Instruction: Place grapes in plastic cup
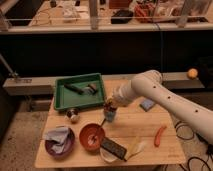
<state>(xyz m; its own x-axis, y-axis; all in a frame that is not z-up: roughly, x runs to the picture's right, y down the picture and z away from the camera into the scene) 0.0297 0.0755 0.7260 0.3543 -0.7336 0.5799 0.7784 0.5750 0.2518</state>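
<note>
Lying nearest on the table [140, 125], a flat black thing [114, 148] sat just right of the red bowl [92, 136], with a purple bowl [59, 141] holding grey cloth to the left and a sausage [160, 135] to the right. Behind the red bowl stood the cup [110, 116], upright, near the table's middle. The claw [111, 103] hung right over its mouth; it was closed, but whether it was gripping anything thin could not be told. A small dark lump [73, 116] lay left of the cup, a blue pad [147, 104] to its right. Farthest back sat a green tray [62, 102].
</note>
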